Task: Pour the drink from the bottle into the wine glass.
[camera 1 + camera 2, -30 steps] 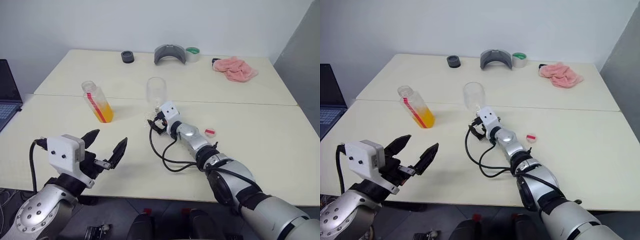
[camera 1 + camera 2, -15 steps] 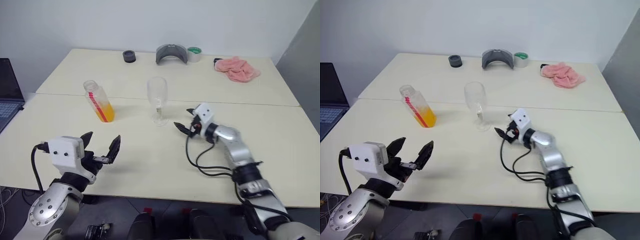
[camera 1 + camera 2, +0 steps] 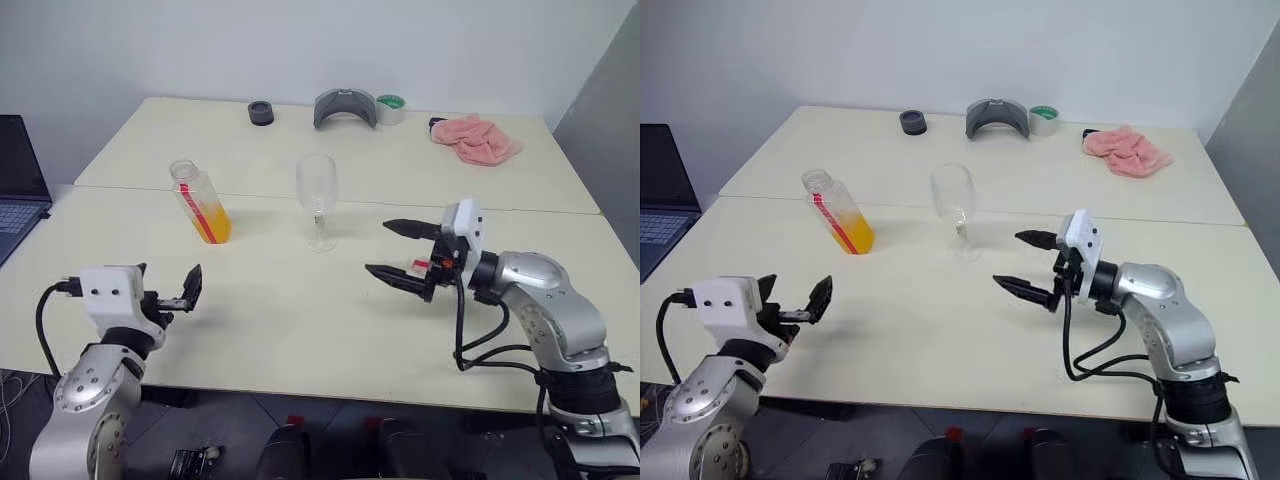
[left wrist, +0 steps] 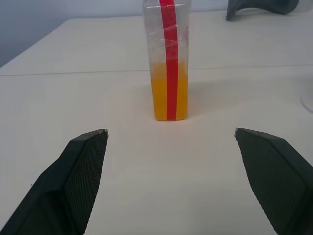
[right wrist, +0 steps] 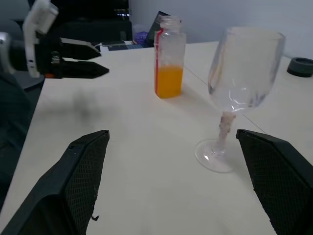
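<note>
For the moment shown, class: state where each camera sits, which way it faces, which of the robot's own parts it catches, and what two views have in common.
Left eye and right eye views: on the head, looking forward and down over the table; both arms show, left gripper and right gripper open.
Left wrist view: on the left wrist, facing the bottle between its own fingers.
Right wrist view: on the right wrist, facing the wine glass, with its own fingers and the left gripper beyond.
Shared: both wrist views hold the bottle.

Silver arms, black-fingered (white-boxed) left gripper (image 3: 165,288), black cables
</note>
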Controlling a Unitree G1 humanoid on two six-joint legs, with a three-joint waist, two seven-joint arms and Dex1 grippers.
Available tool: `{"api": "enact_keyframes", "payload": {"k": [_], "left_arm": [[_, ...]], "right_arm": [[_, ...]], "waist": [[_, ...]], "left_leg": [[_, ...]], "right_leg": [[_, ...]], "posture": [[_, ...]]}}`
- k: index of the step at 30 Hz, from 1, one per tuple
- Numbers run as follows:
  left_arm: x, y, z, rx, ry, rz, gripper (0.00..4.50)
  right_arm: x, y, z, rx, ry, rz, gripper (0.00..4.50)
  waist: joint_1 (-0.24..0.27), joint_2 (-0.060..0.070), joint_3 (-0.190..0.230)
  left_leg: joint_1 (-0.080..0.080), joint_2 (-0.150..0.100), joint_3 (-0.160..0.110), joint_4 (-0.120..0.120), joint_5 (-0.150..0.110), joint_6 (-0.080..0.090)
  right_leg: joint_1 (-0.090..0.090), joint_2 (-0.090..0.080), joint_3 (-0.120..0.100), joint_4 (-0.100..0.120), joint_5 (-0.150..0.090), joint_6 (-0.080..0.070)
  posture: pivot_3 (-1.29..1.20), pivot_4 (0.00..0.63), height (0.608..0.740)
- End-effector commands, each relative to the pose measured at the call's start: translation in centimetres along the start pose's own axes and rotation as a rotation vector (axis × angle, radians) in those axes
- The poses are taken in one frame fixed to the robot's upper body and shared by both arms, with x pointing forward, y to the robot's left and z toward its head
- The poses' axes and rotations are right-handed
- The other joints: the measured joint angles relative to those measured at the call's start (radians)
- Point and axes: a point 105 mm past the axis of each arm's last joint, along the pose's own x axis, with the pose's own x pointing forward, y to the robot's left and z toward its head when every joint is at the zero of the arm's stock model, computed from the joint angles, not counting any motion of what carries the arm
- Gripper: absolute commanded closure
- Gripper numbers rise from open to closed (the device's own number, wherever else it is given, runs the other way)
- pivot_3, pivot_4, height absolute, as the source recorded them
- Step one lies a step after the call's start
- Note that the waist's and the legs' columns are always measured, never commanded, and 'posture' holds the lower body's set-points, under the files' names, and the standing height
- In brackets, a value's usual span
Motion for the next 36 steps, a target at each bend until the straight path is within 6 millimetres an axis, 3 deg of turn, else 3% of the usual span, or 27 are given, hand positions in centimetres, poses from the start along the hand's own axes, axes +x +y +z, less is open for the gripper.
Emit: {"api": "enact_keyframes", "payload": {"k": [1, 7, 36], "left_arm": [[1.2, 0.4, 1.2, 0.044, -0.053, -0.017, 0.00], [3.7, 0.9, 2.0, 0.083, -0.096, -0.015, 0.00], [11.2, -0.3, 3.0, 0.107, -0.165, -0.063, 0.00]], "right_arm": [[-0.1, 0.6, 2.3, -0.052, -0.069, 0.026, 0.06], [0.0, 1.3, 2.3, -0.078, -0.076, 0.029, 0.06], [-0.3, 0.4, 2.5, -0.076, -0.067, -0.078, 0.06]], "waist": [[0.001, -0.001, 0.000], [0.001, -0.004, 0.002], [0.003, -0.006, 0.003]], "left_leg": [[0.000, 0.000, 0.000, 0.000, 0.000, 0.000], [-0.001, 0.000, 0.000, 0.000, 0.000, 0.000], [-0.002, -0.001, -0.002, 0.001, 0.000, 0.000]], "right_leg": [[0.000, 0.000, 0.000, 0.000, 0.000, 0.000], [0.000, -0.001, -0.001, 0.000, 0.000, 0.000], [0.000, -0.003, -0.003, 0.000, 0.001, 0.001]], "posture": [[0.00, 0.150, 0.740], [0.00, 0.150, 0.740], [0.00, 0.150, 0.740]]}}
